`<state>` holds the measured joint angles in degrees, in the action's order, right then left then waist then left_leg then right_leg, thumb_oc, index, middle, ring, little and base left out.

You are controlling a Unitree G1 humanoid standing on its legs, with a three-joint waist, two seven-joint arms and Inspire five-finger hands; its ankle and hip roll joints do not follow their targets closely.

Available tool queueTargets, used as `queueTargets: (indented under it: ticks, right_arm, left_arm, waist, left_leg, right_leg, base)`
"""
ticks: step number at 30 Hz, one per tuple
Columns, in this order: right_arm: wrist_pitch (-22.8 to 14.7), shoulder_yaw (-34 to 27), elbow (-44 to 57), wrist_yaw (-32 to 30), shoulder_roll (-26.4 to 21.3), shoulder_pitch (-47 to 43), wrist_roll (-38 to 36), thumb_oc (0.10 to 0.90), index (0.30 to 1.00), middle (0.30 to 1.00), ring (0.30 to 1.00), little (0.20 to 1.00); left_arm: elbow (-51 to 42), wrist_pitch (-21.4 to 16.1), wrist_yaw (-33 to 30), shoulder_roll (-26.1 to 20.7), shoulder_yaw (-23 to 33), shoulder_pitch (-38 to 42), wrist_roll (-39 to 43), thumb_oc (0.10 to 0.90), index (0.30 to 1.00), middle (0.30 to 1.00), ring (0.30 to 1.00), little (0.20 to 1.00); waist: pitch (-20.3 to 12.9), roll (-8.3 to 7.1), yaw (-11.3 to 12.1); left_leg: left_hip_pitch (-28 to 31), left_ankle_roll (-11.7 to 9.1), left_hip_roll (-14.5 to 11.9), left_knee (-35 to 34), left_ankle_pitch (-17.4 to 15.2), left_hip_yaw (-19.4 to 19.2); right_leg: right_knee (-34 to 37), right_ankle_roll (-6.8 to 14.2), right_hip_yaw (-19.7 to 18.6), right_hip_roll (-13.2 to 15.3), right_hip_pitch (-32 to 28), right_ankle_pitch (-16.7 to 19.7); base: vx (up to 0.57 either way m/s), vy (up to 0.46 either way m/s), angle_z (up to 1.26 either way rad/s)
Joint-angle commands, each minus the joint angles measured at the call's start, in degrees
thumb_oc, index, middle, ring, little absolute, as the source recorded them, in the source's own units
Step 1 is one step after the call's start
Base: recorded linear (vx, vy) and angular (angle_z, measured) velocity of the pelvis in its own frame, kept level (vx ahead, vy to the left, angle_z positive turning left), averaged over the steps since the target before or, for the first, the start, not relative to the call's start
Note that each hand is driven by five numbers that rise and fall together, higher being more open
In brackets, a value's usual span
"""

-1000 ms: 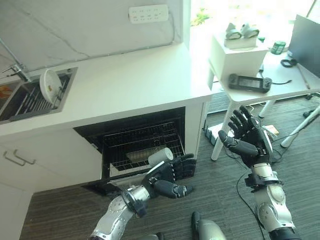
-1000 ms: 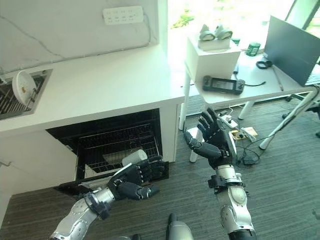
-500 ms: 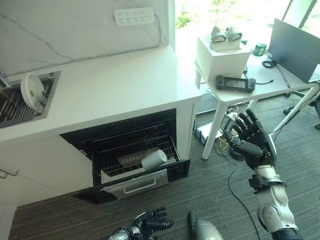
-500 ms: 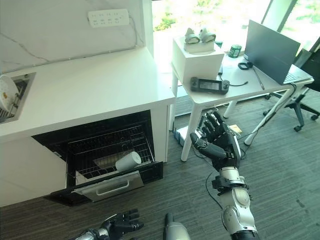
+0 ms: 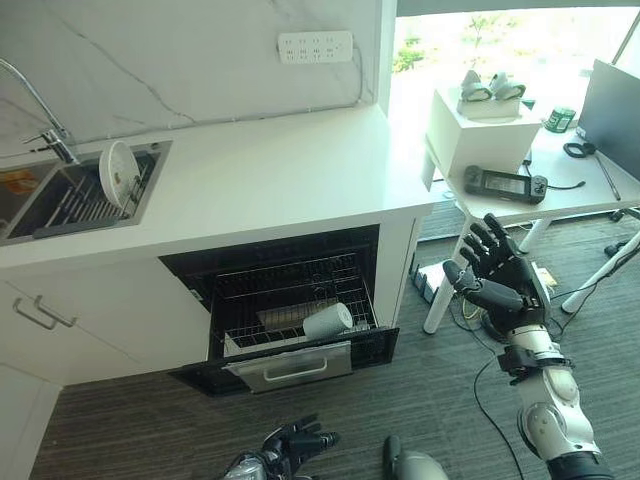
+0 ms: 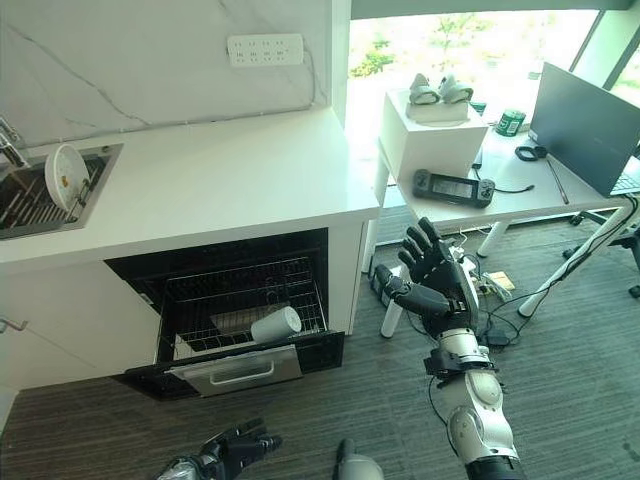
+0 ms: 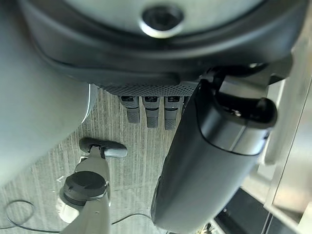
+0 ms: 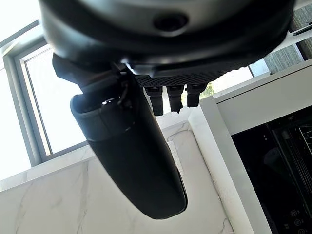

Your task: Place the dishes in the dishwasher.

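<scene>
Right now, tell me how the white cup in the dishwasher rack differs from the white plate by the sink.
The cup lies on its side in the pulled-out dishwasher rack; the plate stands on edge in the sink rack. The cup is cylindrical, the plate a flat disc. Both are white, and neither hand touches them.

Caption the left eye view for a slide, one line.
White cup lying in the open dishwasher rack, plate upright in the sink, right hand raised open.

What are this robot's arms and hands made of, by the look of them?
The right hand is dark, glossy and jointed like a person's, on a smooth silver-grey forearm with a black wrist collar. The left hand is equally dark, on a similar arm.
</scene>
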<state>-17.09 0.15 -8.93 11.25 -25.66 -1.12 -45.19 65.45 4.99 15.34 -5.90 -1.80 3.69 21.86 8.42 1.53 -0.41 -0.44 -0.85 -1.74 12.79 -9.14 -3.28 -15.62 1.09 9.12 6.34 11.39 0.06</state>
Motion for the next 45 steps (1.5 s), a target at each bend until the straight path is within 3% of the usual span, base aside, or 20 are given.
queueTargets:
  ticks: [1,8,16,23,25,26,30,32,35,36,40,41,42,43,45]
  right_arm:
    - [-4.4,-5.2,7.3,6.0,-0.6,-7.3,-1.0,0.800,0.900,0.900,0.900,0.900]
    - [-4.6,-4.5,7.3,7.7,-0.6,-7.4,-0.8,0.800,0.900,0.900,0.900,0.900]
    - [-4.7,-3.0,7.7,6.9,-0.5,-8.2,-0.6,0.800,0.900,0.900,0.900,0.900]
    - [-4.5,-1.7,8.2,6.0,-0.1,-8.9,0.2,0.800,0.900,0.900,0.900,0.900]
    - [-4.3,-1.5,8.2,5.9,0.0,-9.0,0.5,0.800,0.900,0.900,0.900,0.900]
    - [-1.2,5.4,6.7,4.1,0.6,-18.0,-2.4,0.800,0.900,0.900,0.900,0.900]
    - [-2.5,5.5,7.8,4.3,0.5,-17.2,-2.9,0.800,0.900,0.900,0.900,0.900]
    - [-1.3,5.3,8.5,2.4,1.1,-16.6,-4.8,0.800,0.900,0.900,0.900,0.900]
    - [0.8,6.7,9.5,0.1,2.0,-14.4,1.1,0.800,0.900,0.900,0.900,0.900]
    - [0.3,7.0,9.3,1.7,1.8,-14.2,2.9,0.800,0.900,0.900,0.900,0.900]
    - [1.3,7.3,12.2,1.6,-0.7,-14.0,7.1,0.800,0.900,0.900,0.900,0.900]
    - [1.3,7.3,12.2,1.6,-0.7,-14.0,7.1,0.800,0.900,0.900,0.900,0.900]
    - [1.4,7.3,12.9,1.0,-1.1,-14.0,7.0,0.800,0.900,0.900,0.900,0.900]
    - [1.4,6.7,14.0,0.2,-1.9,-13.9,5.4,0.800,0.900,0.900,0.900,0.900]
    - [0.2,6.4,14.5,-0.7,-2.3,-14.2,3.1,0.800,0.900,0.900,0.900,0.900]
  left_arm:
    - [7.9,7.3,-1.5,-4.9,-1.3,-9.0,0.5,0.800,0.900,0.900,0.900,0.900]
    - [8.1,6.1,-6.5,-4.8,0.9,-9.8,1.4,0.800,0.900,0.900,0.900,0.900]
    - [8.5,8.9,-13.5,-5.0,1.3,-9.6,-0.2,0.800,0.900,0.900,0.900,0.900]
    - [8.0,7.0,-16.0,-5.2,2.1,-10.5,-1.7,0.800,0.900,0.900,0.900,0.900]
    - [7.7,6.2,-15.7,-5.1,2.2,-10.6,-2.0,0.800,0.900,0.900,0.900,0.900]
    - [6.3,0.8,-1.4,-4.2,0.6,-8.9,8.8,0.800,0.900,0.900,0.900,0.900]
    - [5.9,1.8,-1.9,-4.3,0.7,-8.7,9.1,0.800,0.900,0.900,0.900,0.900]
    - [5.9,3.1,-3.3,-4.4,0.8,-8.7,9.2,0.800,0.900,0.900,0.900,0.900]
    - [6.0,4.3,-4.1,-3.9,1.1,-9.6,8.0,0.800,0.900,0.900,0.900,0.900]
    - [6.1,4.2,-4.3,-3.9,1.3,-9.9,7.7,0.800,0.900,0.900,0.900,0.900]
    - [7.7,5.0,-8.2,-4.2,2.3,-9.7,8.7,0.800,0.900,0.900,0.900,0.900]
    - [7.7,5.0,-8.2,-4.2,2.3,-9.7,8.7,0.800,0.900,0.900,0.900,0.900]
    - [8.3,5.1,-8.3,-4.3,2.8,-9.4,8.8,0.800,0.900,0.900,0.900,0.900]
    - [9.6,4.7,-8.4,-4.3,3.7,-8.7,8.7,0.800,0.900,0.900,0.900,0.900]
    - [10.3,4.3,-8.0,-4.6,4.1,-8.1,8.2,0.800,0.900,0.900,0.900,0.900]
  waist:
    - [0.7,-2.17,2.0]
    - [0.5,-2.22,3.2]
    - [0.6,-2.35,4.2]
    - [0.5,-2.31,5.5]
    - [0.5,-2.30,5.6]
    - [6.4,-2.38,6.2]
    - [5.9,-1.78,5.8]
    - [5.5,-1.60,5.8]
    - [5.4,-1.36,5.8]
    - [5.4,-1.20,5.6]
    - [5.4,0.65,3.9]
    - [5.4,0.68,3.8]
    - [5.3,1.07,3.6]
    - [5.2,1.52,3.3]
    - [5.1,1.90,3.0]
  left_leg:
    - [-3.3,0.4,-1.0,4.4,-7.2,-0.8]
    - [-3.7,0.3,-0.7,4.4,-6.9,-0.2]
    - [-4.1,0.3,-0.5,4.4,-6.6,0.6]
    - [-4.6,0.2,-0.5,4.4,-6.3,1.4]
    - [-4.7,0.2,-0.5,4.4,-6.3,1.6]
    - [-5.0,0.1,1.9,4.4,-2.6,4.5]
    - [-4.8,-0.6,1.6,4.4,-2.6,4.8]
    - [-4.5,-0.6,2.3,4.4,-3.0,5.7]
    - [-3.6,0.3,4.0,4.4,-3.6,6.0]
    - [-3.6,0.3,3.7,4.4,-3.5,5.5]
    - [-7.1,-3.5,-3.6,4.4,0.2,3.9]
    - [-7.2,-3.6,-3.6,4.4,0.2,3.9]
    - [-8.2,-4.7,-6.0,4.4,2.2,4.3]
    - [-9.8,-6.0,-10.3,4.4,5.0,5.7]
    - [-10.2,-6.5,-12.2,4.4,5.0,6.3]
  right_leg:
    - [-1.6,7.0,1.6,3.8,-5.3,-11.6]
    - [-1.6,7.0,2.6,4.3,-5.6,-11.8]
    - [-1.6,6.9,3.5,4.5,-6.0,-11.9]
    - [-1.6,6.9,4.1,4.5,-6.2,-12.3]
    - [-1.6,6.9,4.2,4.5,-6.2,-12.3]
    - [-1.6,2.8,5.9,-0.5,-6.2,-10.9]
    - [-1.6,2.7,6.1,-0.7,-6.9,-11.7]
    - [-1.6,2.4,5.4,-0.8,-7.2,-12.2]
    - [-1.6,2.3,4.1,-0.6,-7.5,-12.5]
    - [-1.6,2.3,4.2,-0.3,-7.5,-12.5]
    - [-1.6,3.2,5.8,1.6,-7.0,-12.6]
    - [-1.6,3.1,5.8,1.6,-7.0,-12.6]
    - [-1.6,3.4,5.9,2.2,-7.1,-12.8]
    - [-1.6,4.0,5.8,4.0,-7.7,-13.2]
    - [-1.6,4.7,5.4,5.7,-8.2,-13.1]
  base:
    - [-0.01,0.004,0.16]
    - [-0.01,0.004,0.16]
    - [0.00,0.001,0.02]
    - [-0.01,-0.004,0.10]
    - [0.00,0.000,0.08]
    - [0.00,-0.003,0.08]
    - [0.02,0.000,-0.01]
    - [0.05,0.001,0.14]
    - [0.10,0.076,-0.02]
    - [0.06,0.241,-0.17]
    - [-0.04,0.347,-0.02]
    - [-0.03,0.355,0.37]
    - [0.00,0.615,0.43]
    - [0.00,0.803,0.33]
    - [0.01,0.817,0.12]
